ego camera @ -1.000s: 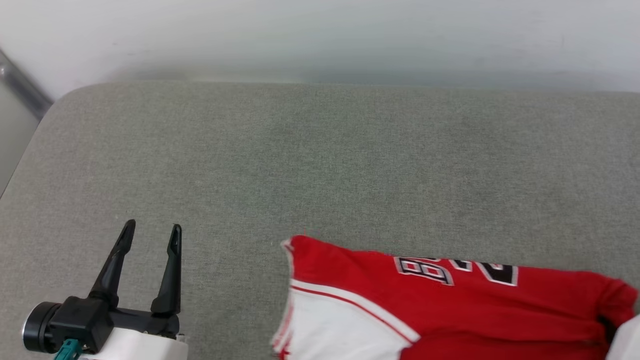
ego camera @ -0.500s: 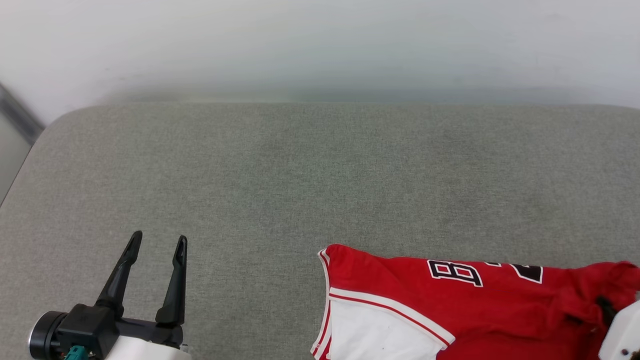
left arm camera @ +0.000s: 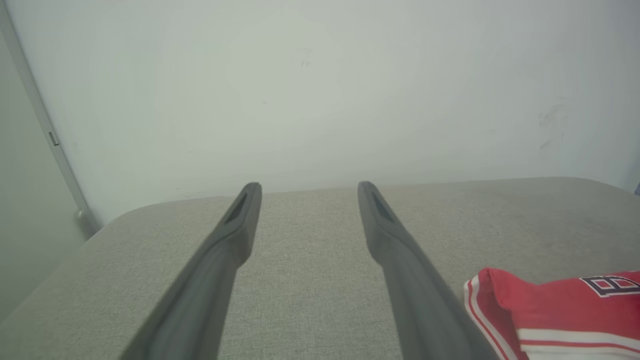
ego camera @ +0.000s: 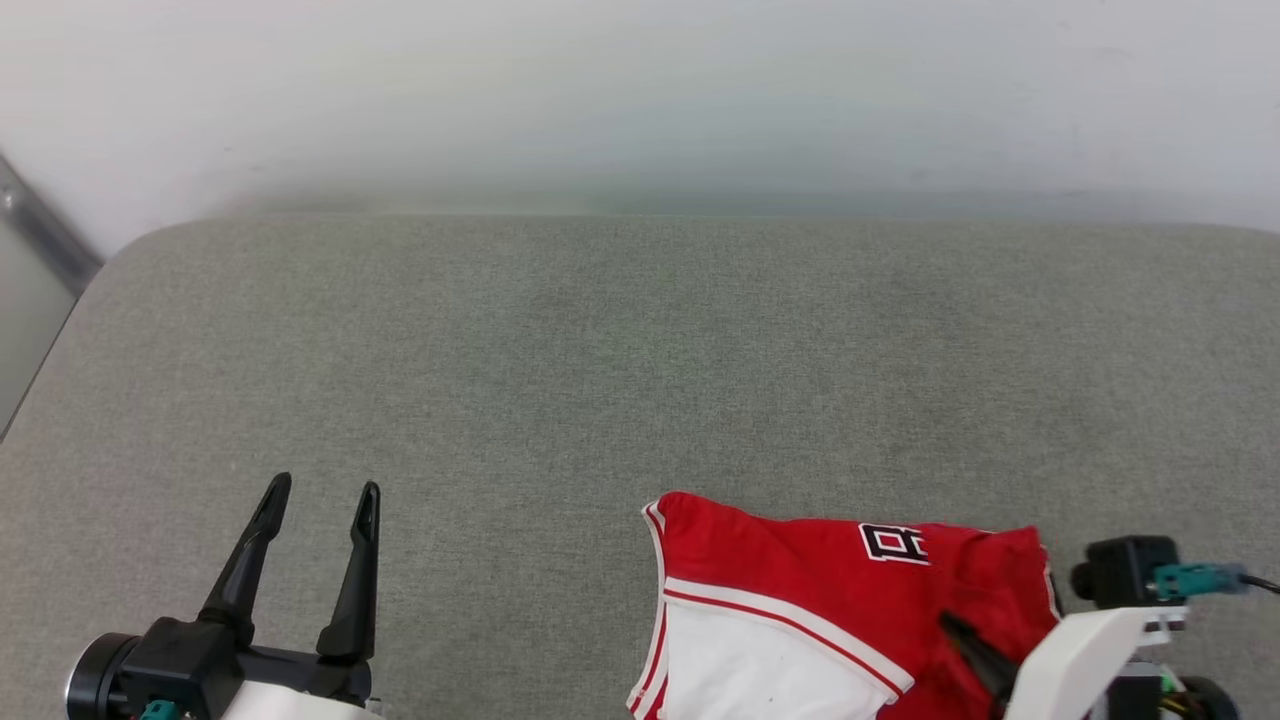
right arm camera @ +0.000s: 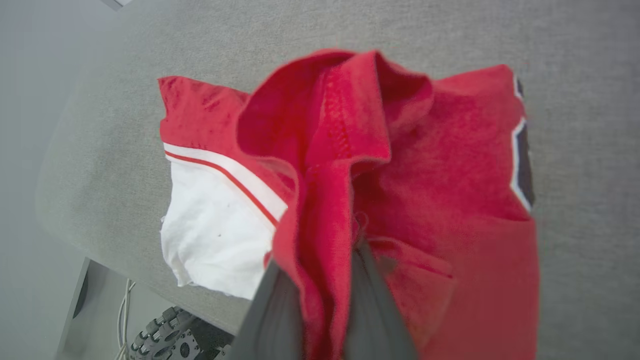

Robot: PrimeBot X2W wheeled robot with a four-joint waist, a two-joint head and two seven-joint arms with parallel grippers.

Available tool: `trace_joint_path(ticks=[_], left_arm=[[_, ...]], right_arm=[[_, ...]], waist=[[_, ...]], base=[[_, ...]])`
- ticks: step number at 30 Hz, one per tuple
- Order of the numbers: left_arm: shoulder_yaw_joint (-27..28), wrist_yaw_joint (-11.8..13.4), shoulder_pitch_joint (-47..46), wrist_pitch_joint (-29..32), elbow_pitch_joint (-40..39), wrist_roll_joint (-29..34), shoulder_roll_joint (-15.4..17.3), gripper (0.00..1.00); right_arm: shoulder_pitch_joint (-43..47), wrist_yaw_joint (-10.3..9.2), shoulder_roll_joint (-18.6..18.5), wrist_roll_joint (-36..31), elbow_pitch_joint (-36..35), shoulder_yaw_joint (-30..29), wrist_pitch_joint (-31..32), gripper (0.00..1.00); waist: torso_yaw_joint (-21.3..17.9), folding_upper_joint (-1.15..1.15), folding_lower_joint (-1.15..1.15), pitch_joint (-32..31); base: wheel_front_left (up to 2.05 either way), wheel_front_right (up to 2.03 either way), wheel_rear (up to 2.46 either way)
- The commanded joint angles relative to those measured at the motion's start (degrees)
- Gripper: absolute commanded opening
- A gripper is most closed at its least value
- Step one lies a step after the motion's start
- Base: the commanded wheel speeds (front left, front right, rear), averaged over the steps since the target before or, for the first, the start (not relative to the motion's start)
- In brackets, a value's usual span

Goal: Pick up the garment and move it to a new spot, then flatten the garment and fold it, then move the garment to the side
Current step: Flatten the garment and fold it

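Looks like a bare robot test room or lab, though not for certain. Shows a work surface (ego camera: 600, 380) padded in grey woven fabric with a rounded corner, backed by a plain, faintly scuffed white wall (ego camera: 640, 90), a metal strip (ego camera: 45, 235) at the left, pale loose cables (right arm camera: 122, 320) and ridged machine parts (right arm camera: 165, 335) below the edge.

Wide-parted jaws; garment (left arm camera: 560, 306) at right

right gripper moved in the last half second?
Yes: close to the near edge of the grey fabric tabletop, the right gripper, shut on the red jersey T-shirt with white sleeves, went leftward, dragging its right side over.
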Motion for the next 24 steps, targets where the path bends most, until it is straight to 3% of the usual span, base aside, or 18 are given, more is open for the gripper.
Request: trace_joint_path(ticks=[1, 7, 17, 18, 19, 24], left_arm=[[-0.2, 0.0, -0.1, -0.3, 0.0, -0.1, -0.1, 1.0], [-0.6, 0.0, -0.9, -0.3, 0.2, -0.1, 0.0, 1.0], [-0.8, 0.0, -1.1, -0.3, 0.5, -0.2, 0.0, 1.0], [-0.8, 0.0, -1.0, -0.3, 0.5, -0.2, 0.0, 1.0], [-0.8, 0.0, -0.9, -0.3, 0.6, -0.2, 0.0, 1.0], [-0.5, 0.0, -0.5, -0.3, 0.6, -0.2, -0.1, 1.0]], right_arm=[[-0.7, -0.02, 1.0, 0.7, -0.4, 1.3, 0.1, 0.0], [-2.7, -0.02, 2.7, 3.2, 1.4, 6.9, -0.9, 0.0], [-6.7, -0.01, 2.9, 6.5, 10.6, 13.9, -8.5, 0.0], [-7.3, -0.01, 2.9, 6.5, 11.0, 14.7, -9.2, 0.43], [-7.6, -0.01, 2.9, 7.0, 11.5, 15.8, -9.8, 1.0], [-9.1, -0.01, 2.8, 9.8, 11.6, 20.6, -12.0, 1.0]], waist=[[0.2, 0.0, 0.0, 0.1], [1.2, 0.0, 0.0, 0.4], [3.1, 0.0, 0.0, 0.6], [3.2, 0.0, 0.0, 0.6], [3.3, 0.0, 0.0, 0.6], [3.3, 0.0, 0.0, 0.5]], base=[[0.0, 0.0, 0.0], [0.0, 0.0, 0.0], [0.0, 0.0, 0.0], [0.0, 0.0, 0.0], [0.0, 0.0, 0.0], [0.0, 0.0, 0.0]])
